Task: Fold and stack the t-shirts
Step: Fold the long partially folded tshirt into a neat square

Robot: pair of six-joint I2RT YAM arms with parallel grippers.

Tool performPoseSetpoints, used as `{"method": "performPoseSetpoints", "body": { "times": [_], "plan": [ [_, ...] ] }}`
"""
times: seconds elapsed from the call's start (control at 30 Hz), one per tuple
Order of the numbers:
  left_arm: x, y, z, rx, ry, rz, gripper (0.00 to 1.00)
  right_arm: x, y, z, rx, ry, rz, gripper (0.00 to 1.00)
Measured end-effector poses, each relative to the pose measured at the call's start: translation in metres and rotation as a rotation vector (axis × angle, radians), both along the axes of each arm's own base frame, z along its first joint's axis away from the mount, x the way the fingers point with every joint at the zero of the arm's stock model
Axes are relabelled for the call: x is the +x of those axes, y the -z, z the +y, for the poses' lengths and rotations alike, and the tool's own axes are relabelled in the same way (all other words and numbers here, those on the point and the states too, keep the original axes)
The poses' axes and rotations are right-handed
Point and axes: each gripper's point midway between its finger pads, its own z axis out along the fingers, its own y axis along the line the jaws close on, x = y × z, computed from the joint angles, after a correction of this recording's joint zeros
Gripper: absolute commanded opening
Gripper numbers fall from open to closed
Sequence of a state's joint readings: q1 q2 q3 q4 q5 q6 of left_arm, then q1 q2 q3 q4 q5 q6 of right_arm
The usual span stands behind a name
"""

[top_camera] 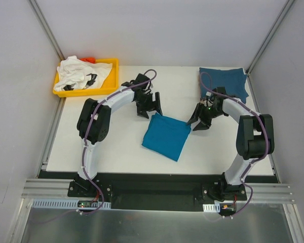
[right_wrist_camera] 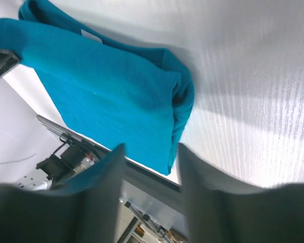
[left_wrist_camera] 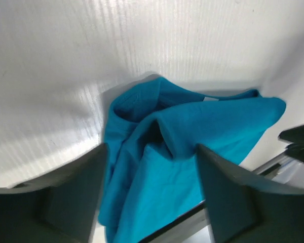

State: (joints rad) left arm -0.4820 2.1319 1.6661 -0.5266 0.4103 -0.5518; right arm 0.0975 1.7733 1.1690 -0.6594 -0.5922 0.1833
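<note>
A folded teal-blue t-shirt lies on the white table in the middle. It also shows in the left wrist view and in the right wrist view. My left gripper is open and empty just above its far left corner. My right gripper is open and empty just right of its far right corner. A folded darker blue t-shirt lies at the back right. A crumpled white t-shirt with black marks lies in the yellow tray at the back left.
Something orange-red shows behind the white shirt in the tray. Grey walls enclose the table on three sides. A black strip and metal rail run along the near edge by the arm bases.
</note>
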Motion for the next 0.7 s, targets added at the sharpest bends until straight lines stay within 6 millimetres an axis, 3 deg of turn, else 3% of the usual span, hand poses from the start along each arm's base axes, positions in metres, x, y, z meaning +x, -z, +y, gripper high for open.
{"method": "performPoseSetpoints", "body": {
  "times": [0.03, 0.07, 0.1, 0.27, 0.37, 0.5, 0.6, 0.7],
  "plan": [
    [0.001, -0.001, 0.000, -0.001, 0.002, -0.005, 0.99, 0.002, -0.001, -0.001, -0.005, 0.003, -0.005, 0.61],
    [0.002, -0.003, -0.001, -0.004, 0.006, -0.015, 0.99, 0.004, -0.002, -0.001, -0.008, 0.005, -0.012, 0.89],
    [0.003, -0.006, -0.001, -0.007, 0.006, -0.022, 0.99, 0.005, -0.004, -0.001, -0.013, 0.007, -0.022, 0.96],
    [0.001, -0.038, 0.001, -0.035, 0.011, -0.100, 0.99, 0.007, -0.028, -0.003, -0.031, 0.010, -0.108, 0.96],
    [-0.014, -0.069, 0.005, -0.068, 0.015, -0.159, 0.99, 0.005, -0.054, 0.002, -0.022, -0.005, -0.197, 0.96],
    [-0.047, -0.105, -0.003, -0.166, 0.074, -0.245, 0.99, -0.003, -0.084, 0.028, 0.044, -0.070, -0.304, 0.96],
    [-0.076, -0.105, -0.012, -0.257, 0.135, -0.251, 0.99, -0.005, -0.090, 0.053, 0.104, -0.122, -0.324, 0.96],
    [-0.104, -0.075, -0.010, -0.304, 0.152, -0.175, 0.99, 0.000, -0.088, 0.075, 0.131, -0.169, -0.309, 0.96]
  ]
}}
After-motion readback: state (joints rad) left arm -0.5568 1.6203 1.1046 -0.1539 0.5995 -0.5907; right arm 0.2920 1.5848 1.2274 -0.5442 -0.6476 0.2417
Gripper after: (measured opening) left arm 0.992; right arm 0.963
